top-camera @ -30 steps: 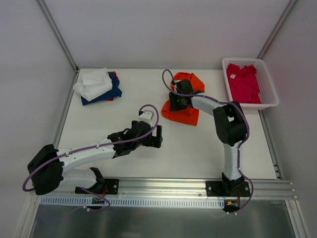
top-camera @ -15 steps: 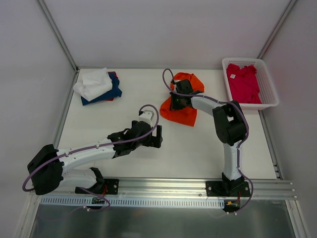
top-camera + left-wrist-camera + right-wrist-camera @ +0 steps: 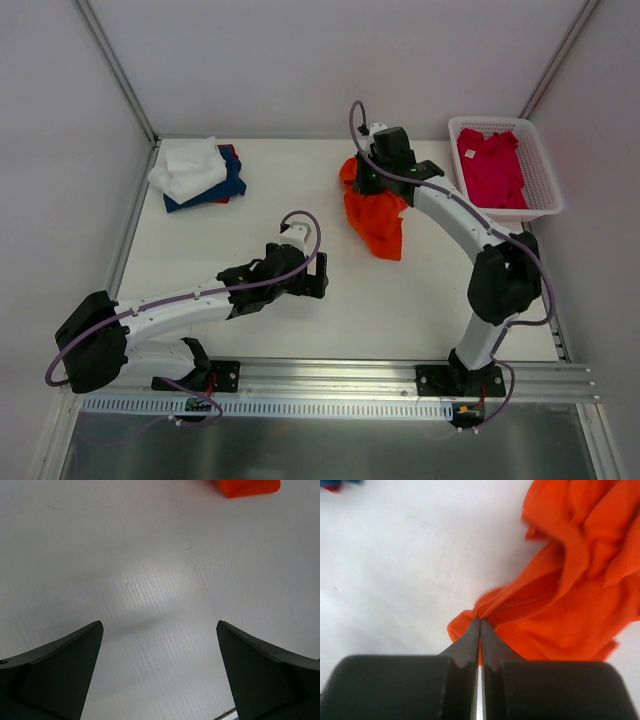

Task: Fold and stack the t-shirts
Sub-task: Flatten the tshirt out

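Over toward the back of the surface, right of the middle, your right claw is pinching the orange t-shirt. The wrist view shows it best: the two fingers are pressed together with just a small fold of orange cloth caught at the tips, and the rest of the shirt trails off in a crumpled bunch. From the top view the shirt droops from the claw toward you in a loose, unfolded strip; you can't really tell how much of it rests on the surface. Your left claw sits near the middle of the surface, well apart from the shirt, spread wide with nothing between the fingers, only bare surface under it and a corner of orange at the top edge of its camera. At the back left corner you've got a pile with the white t-shirt on top of the navy t-shirt, a bit of red peeking out underneath. The crimson-pink t-shirt lies rumpled inside the white mesh basket at the back right.
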Robot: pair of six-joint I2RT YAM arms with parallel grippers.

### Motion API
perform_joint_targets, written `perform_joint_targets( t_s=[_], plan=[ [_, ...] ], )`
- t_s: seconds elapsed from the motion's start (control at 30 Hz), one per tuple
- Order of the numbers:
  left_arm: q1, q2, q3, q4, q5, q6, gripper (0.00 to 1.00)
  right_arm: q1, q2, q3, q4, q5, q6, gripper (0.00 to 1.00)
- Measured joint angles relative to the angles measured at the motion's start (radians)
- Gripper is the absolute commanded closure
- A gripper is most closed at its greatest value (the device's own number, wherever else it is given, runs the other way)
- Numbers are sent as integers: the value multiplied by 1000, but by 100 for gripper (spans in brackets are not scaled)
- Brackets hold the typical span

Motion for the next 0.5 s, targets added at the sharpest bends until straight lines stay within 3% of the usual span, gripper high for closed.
perform_joint_targets(
  t_s=[0.27, 0.5],
  plan=[
    [0, 0, 0, 0, 0, -1, 1, 14, -255, 179, -128, 58, -76, 100],
    [0, 2, 0, 5, -1, -3, 1, 41, -502, 222, -200, 86, -145, 100]
  ],
)
